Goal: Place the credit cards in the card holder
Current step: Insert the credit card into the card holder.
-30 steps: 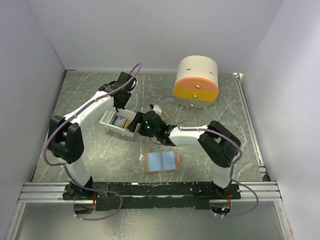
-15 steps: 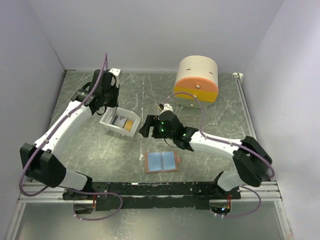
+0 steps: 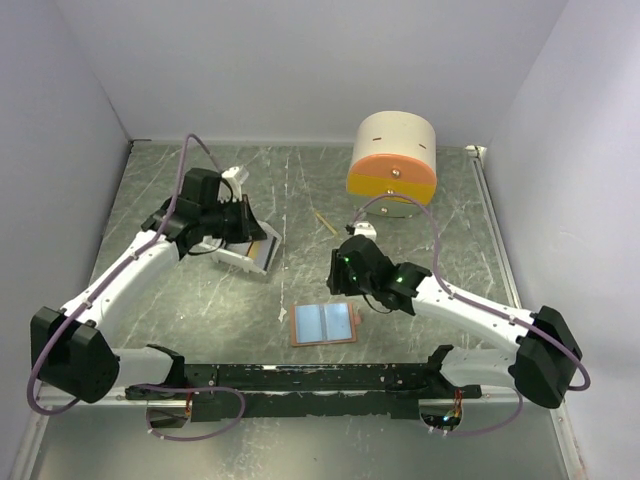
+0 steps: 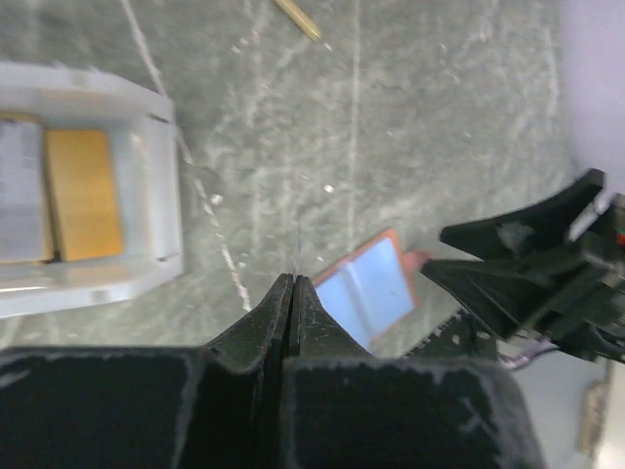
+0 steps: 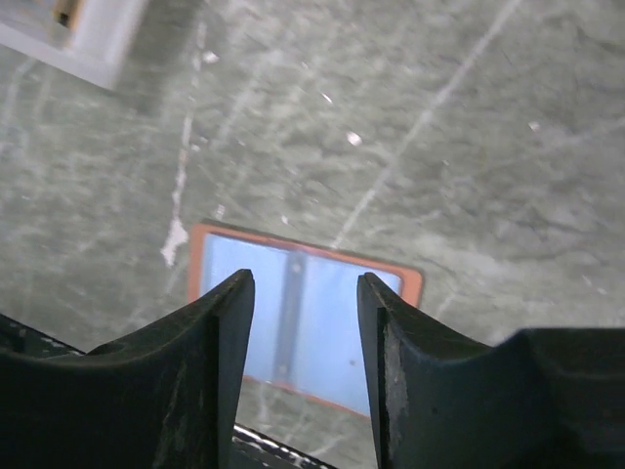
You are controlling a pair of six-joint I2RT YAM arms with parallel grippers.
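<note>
The card holder (image 3: 323, 323) lies open and flat near the front, salmon rim, light blue inside; it also shows in the left wrist view (image 4: 376, 293) and the right wrist view (image 5: 322, 322). My left gripper (image 3: 256, 238) is over the right end of the white tray (image 3: 228, 258). Its jaws (image 4: 293, 279) are shut on a thin card seen edge-on; from above it looks dark grey (image 3: 262, 250). A gold-yellow card (image 4: 83, 195) and a grey card (image 4: 18, 195) lie in the tray (image 4: 146, 195). My right gripper (image 3: 342, 276) is open and empty (image 5: 303, 283), above the card holder.
A thin wooden stick (image 3: 325, 222) lies behind the right gripper and shows in the left wrist view (image 4: 296, 18). The round cream, orange and yellow drawer box (image 3: 392, 165) stands at the back right. The right arm (image 4: 537, 274) is close to the card holder's right side.
My right gripper has drawn back from the tray to above the card holder. My left gripper has come from the back wall over the tray's right end.
</note>
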